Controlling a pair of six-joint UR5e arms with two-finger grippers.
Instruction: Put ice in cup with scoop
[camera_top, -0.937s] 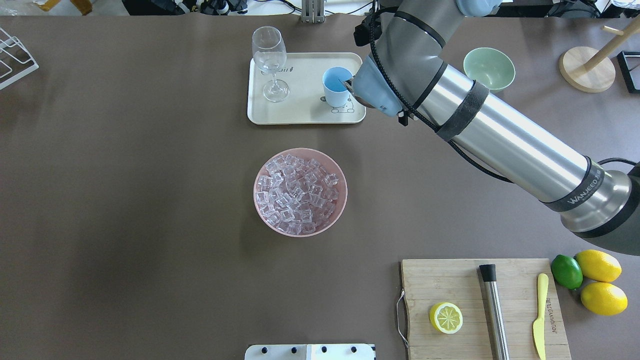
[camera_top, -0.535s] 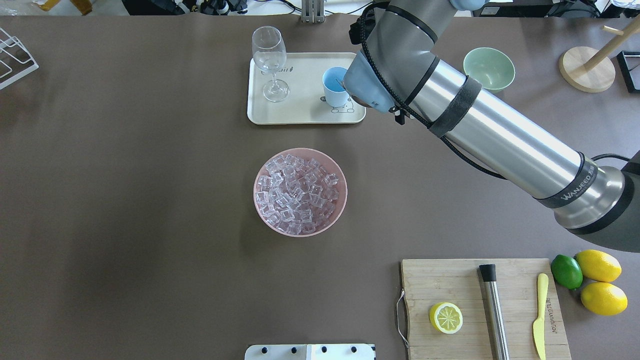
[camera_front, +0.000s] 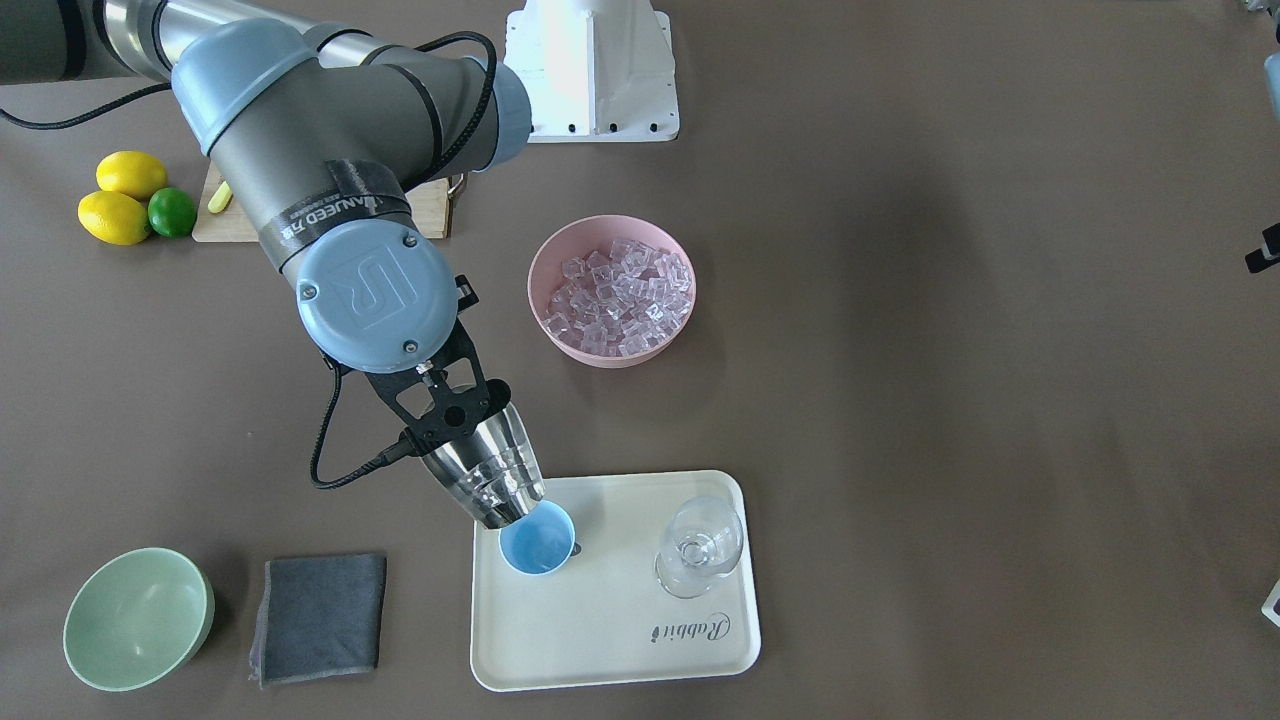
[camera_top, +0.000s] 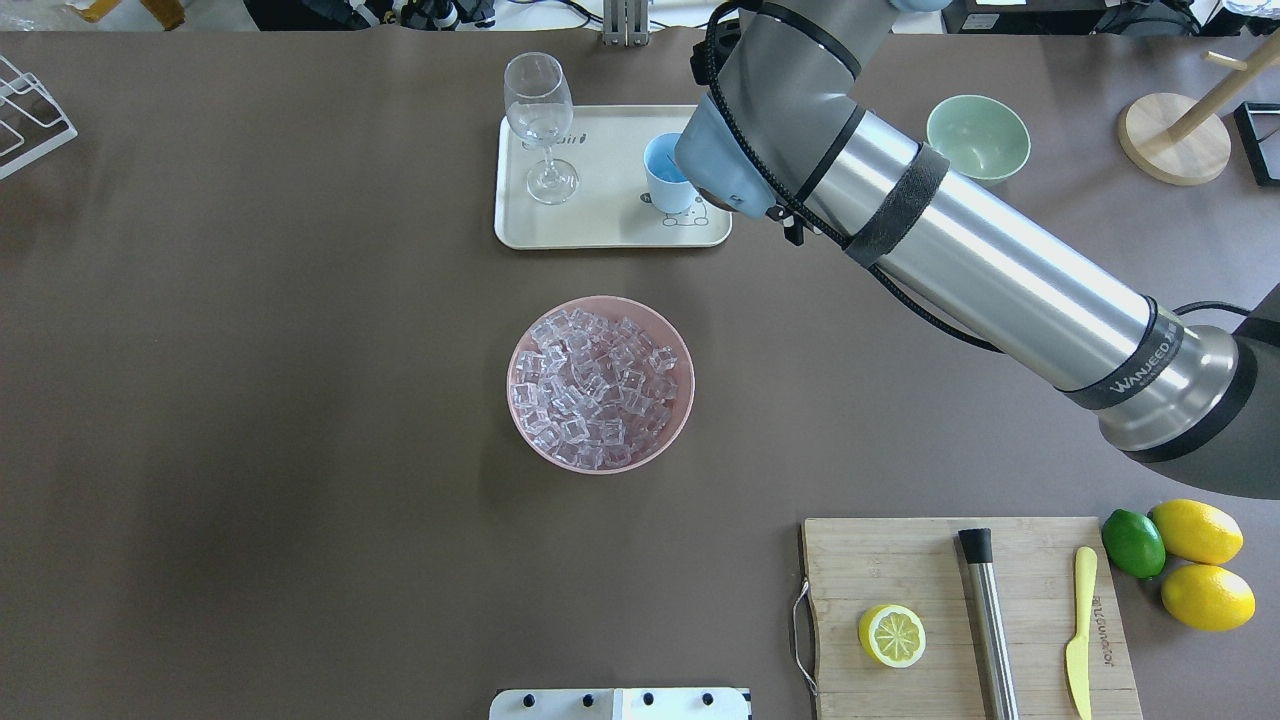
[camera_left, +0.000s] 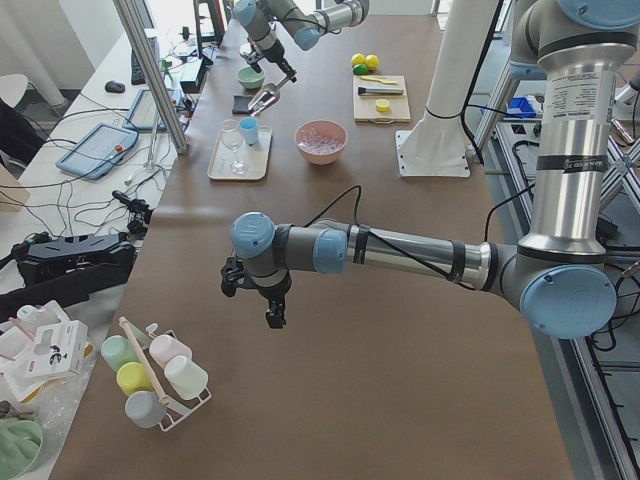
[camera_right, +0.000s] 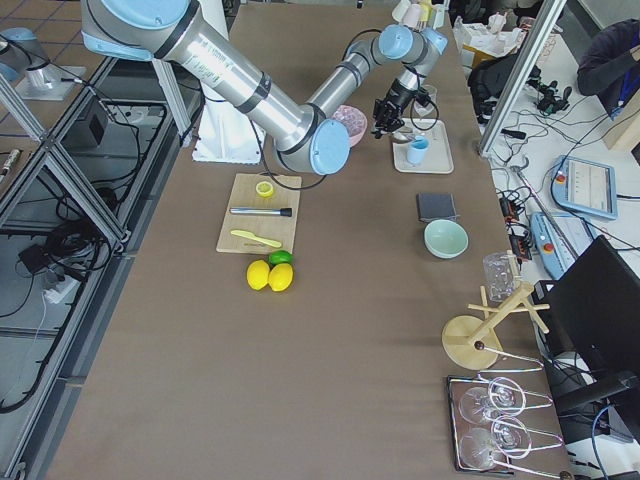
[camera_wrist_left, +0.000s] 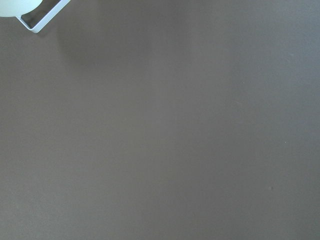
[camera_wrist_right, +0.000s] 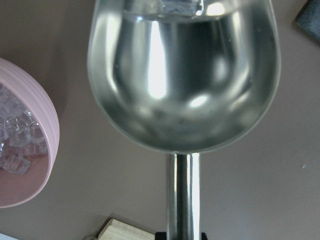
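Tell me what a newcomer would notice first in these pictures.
The right gripper holds the shiny steel scoop tilted, ice at its lip, over the light-blue cup on the cream tray. Mid-table sits a pink bowl heaped with more ice; two lemons and a lime lie by the cutting board.

A long brown tabletop in even light; a cluttered white desk runs alongside, an aluminium post between, tiled floor beyond.
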